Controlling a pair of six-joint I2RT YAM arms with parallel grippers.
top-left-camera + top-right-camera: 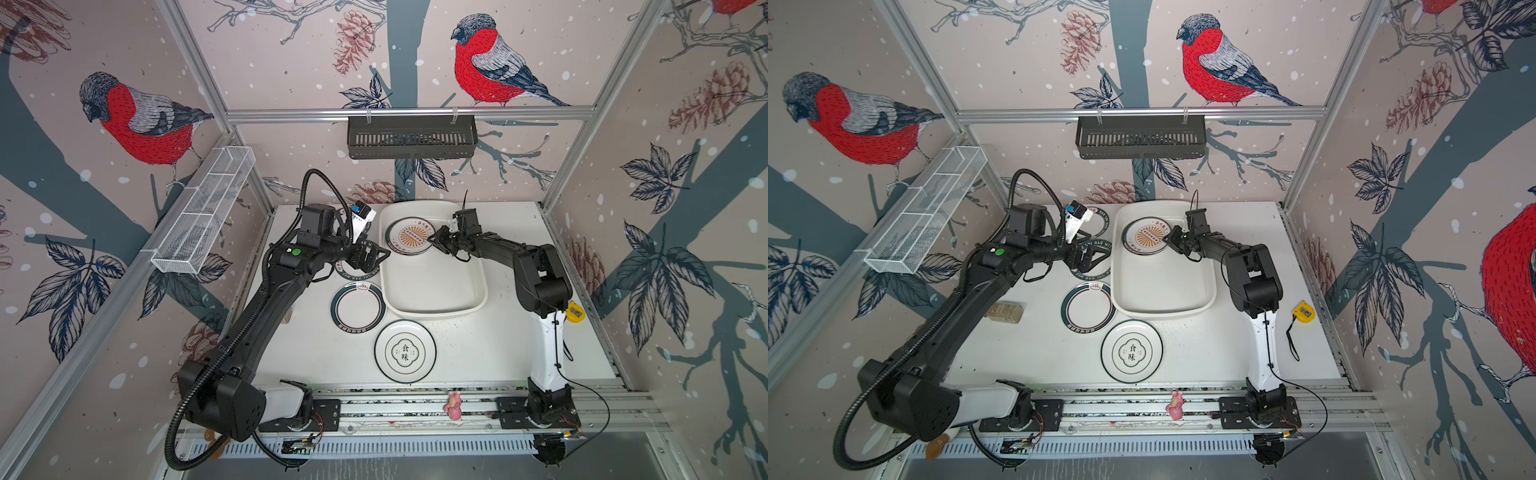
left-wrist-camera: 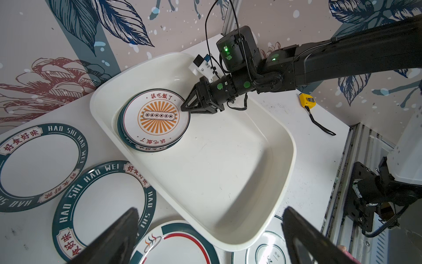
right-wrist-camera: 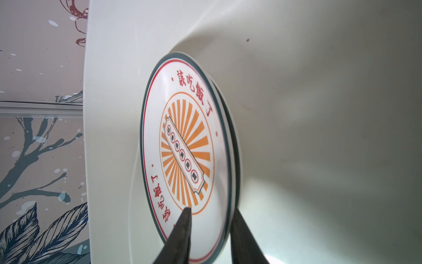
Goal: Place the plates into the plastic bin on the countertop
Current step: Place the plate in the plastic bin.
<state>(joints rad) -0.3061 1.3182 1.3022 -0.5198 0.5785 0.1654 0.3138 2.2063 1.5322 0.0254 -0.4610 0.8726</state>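
Right gripper [image 3: 211, 210]: I have it low inside the plastic bin [image 1: 434, 311]. Its fingers are a little apart, with the rim of the sunburst plate [image 3: 182, 148] between them. From my screen I can't tell whether either pad touches the plate.
Sunburst plate: it lies flat in the bin's far left corner. It sits on top of at least one other plate, whose dark rim shows beneath it in the left wrist view.
Left gripper [image 2: 210, 208]: the jaws are spread wide and I see nothing between them. In both top views it hovers just beside the bin's left wall, above the green-rimmed plate [image 2: 102, 210].
Green-rimmed plate: it lies flat on the countertop [image 1: 478, 353], left of the bin. A second green-rimmed plate [image 2: 41, 166] lies just beside it, nearer the back wall.
Thin-rimmed plate [image 1: 358, 307]: it lies flat on the countertop, close to the bin's near left corner. I can read a small steam mark on its edge.
White plate [image 1: 405, 351]: it has black characters in the middle and lies flat just in front of the bin's near wall.
Plastic bin: it stands toward the back of the countertop, between my two arms.
Tape measure [image 1: 575, 312]: it is yellow and sits at the countertop's right edge, beside the right arm.
Black shelf [image 1: 411, 137]: it hangs on the back rail.
Wire basket [image 1: 203, 208]: it is white and hangs on the left frame.
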